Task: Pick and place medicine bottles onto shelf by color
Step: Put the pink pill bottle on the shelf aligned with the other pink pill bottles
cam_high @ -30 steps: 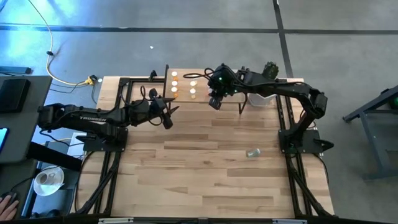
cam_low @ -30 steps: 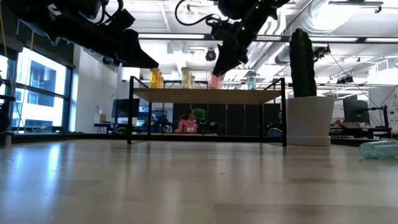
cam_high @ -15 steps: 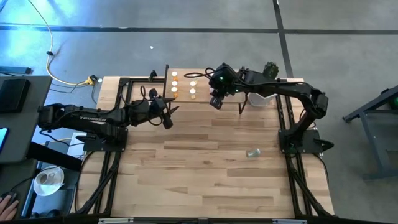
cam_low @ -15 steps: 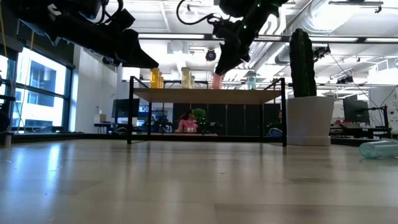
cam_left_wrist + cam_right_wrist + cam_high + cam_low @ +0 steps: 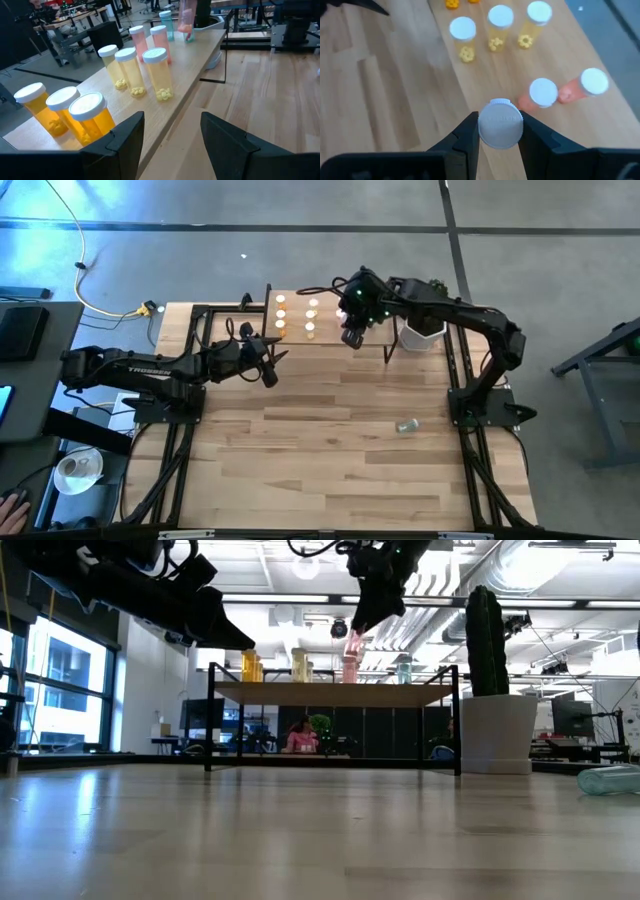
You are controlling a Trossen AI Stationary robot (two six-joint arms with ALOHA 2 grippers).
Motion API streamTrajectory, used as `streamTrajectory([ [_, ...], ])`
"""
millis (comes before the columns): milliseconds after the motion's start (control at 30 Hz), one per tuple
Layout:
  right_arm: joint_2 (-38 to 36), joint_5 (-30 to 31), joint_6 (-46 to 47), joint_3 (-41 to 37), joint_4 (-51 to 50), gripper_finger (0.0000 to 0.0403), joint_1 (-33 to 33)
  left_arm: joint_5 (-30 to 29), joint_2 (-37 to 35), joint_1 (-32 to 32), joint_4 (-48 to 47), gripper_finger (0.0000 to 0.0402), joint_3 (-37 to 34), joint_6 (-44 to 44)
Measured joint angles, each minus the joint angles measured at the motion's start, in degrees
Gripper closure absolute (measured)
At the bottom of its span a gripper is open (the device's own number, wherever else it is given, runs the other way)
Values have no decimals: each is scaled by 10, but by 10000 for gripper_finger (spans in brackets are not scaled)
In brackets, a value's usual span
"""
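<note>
The right end effector (image 5: 500, 145) is closed on a pink medicine bottle (image 5: 350, 662), its two fingers (image 5: 467, 132) clamping just below the white cap. It hangs above the shelf (image 5: 325, 332), over the pink group, with the bottle's base clear of the board in the low view.

Step in hand, as judged: placement of a pink bottle with its colour group. The next move calls for a straight descent onto bare board beside the two pink bottles (image 5: 567, 90), then release once the base sits flat.

Obstructions: the two pink bottles stand close together right by the target spot, so a sideways drift could knock them. The three yellow bottles (image 5: 142, 72) form a row farther along the board, and three orange bottles (image 5: 65, 107) stand at the end nearest the left arm. Two green bottles stand beyond the pink pair.

The left end effector (image 5: 167, 132) waits with fingers apart and empty, off the orange end of the shelf, above the bench (image 5: 330, 470).

One more bottle (image 5: 406, 425), pale, lies on its side on the bench near the right arm's base, well apart from the shelf. A white cactus pot (image 5: 497, 730) stands beside the shelf's far end.
</note>
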Motion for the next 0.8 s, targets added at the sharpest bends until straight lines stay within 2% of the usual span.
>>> streamTrajectory([
  [233, 29, -16, 9, 33, -38, 308, -2, 0, 0, 0, 0, 216, 0, -1],
  [800, 58, -26, 13, 35, -50, 308, -2, 13, 0, 0, 0, 216, 0, -1],
])
